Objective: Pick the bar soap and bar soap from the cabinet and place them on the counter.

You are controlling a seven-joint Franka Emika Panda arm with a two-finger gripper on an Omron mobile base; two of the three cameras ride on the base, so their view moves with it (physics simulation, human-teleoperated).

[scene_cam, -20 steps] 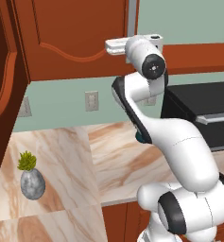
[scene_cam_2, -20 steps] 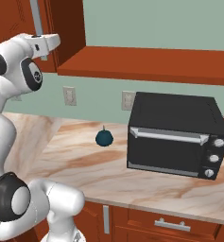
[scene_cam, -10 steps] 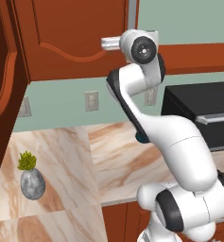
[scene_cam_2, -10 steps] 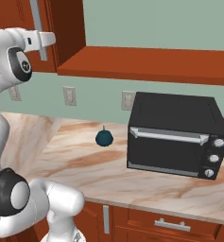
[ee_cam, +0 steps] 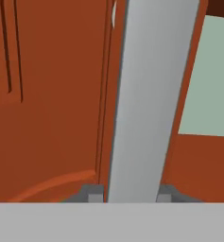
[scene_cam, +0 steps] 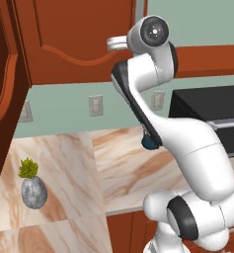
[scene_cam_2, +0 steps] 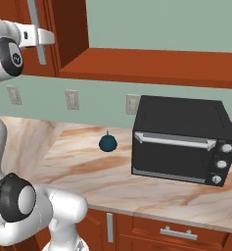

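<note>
While clamped, gripper (ee_cam: 130, 194) on cabinet (scene_cam: 79, 39) handle (ee_cam: 149, 94)

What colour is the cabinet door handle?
Plain light grey, seen best in the hand view, where the handle runs up against the reddish-brown cabinet.

1. The cabinet (scene_cam: 79, 39) looks like reddish-brown wood with a smooth, faintly satin finish and a raised arched panel.
2. Its long bar handle (ee_cam: 149, 94) reads as matt grey brushed metal, plain and even.
3. The tabletop (scene_cam_2: 103, 169) looks like polished marble, beige-pink with brown veins, smooth.
4. The microwave (scene_cam_2: 181, 139) has a matt black casing, a pale metal-looking door bar and small light knobs.
5. The arm (scene_cam: 187, 148) has a glossy white shell, like moulded plastic, with dark joints.
6. The small vase (scene_cam: 33, 191) looks like mottled grey stone, dull.
7. The wall (scene_cam_2: 161, 24) is flat matt pale green.
</note>
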